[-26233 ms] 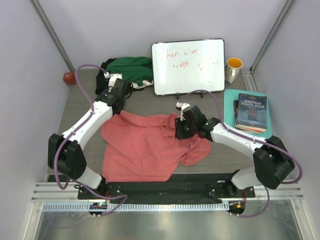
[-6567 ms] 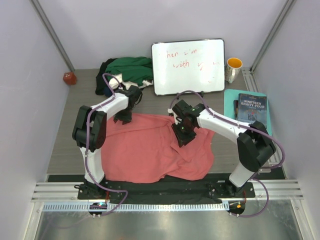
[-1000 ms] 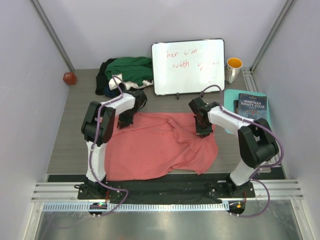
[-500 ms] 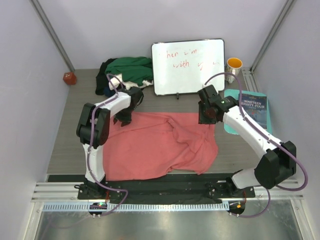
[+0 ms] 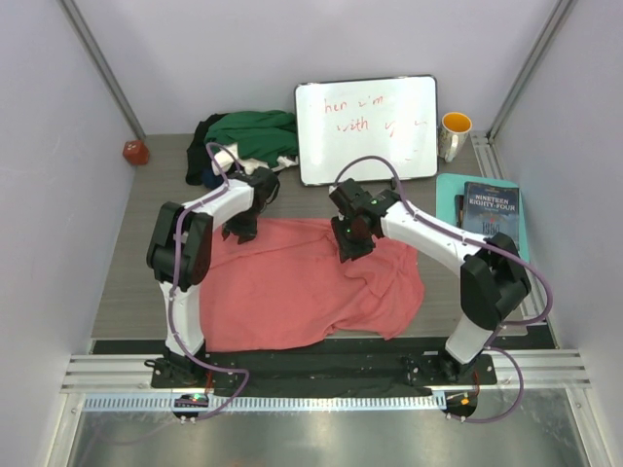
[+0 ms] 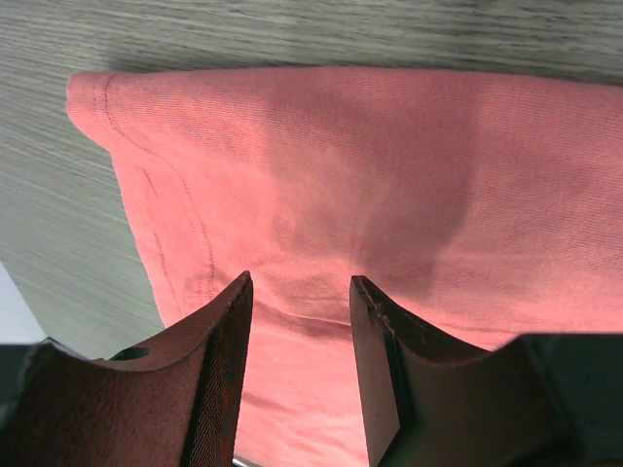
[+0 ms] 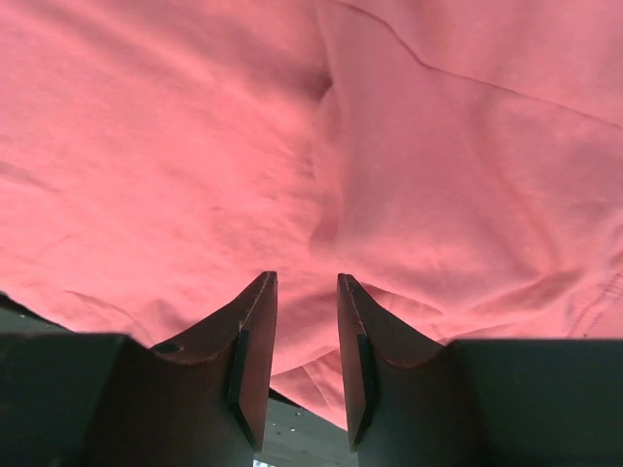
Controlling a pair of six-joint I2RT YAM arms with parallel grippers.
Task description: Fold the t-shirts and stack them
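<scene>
A salmon-pink t-shirt (image 5: 302, 287) lies spread over the middle of the table, rumpled toward its right side. My left gripper (image 5: 239, 231) hangs over its far left corner; in the left wrist view the jaws (image 6: 300, 282) stand open above the cloth (image 6: 321, 175) with nothing between them. My right gripper (image 5: 351, 243) is over the far middle of the shirt, and the right wrist view shows it (image 7: 307, 280) open above a crease in the pink cloth (image 7: 195, 146). A heap of dark green, white and black t-shirts (image 5: 243, 141) sits at the back left.
A white board (image 5: 367, 129) with red writing stands at the back. A mug (image 5: 454, 134) is at the back right, books (image 5: 490, 219) on a teal mat at the right, a small red ball (image 5: 134, 152) at the far left.
The left gripper opened. The right arm swung from the shirt's far right corner leftward to its far middle. The left arm stayed in place.
</scene>
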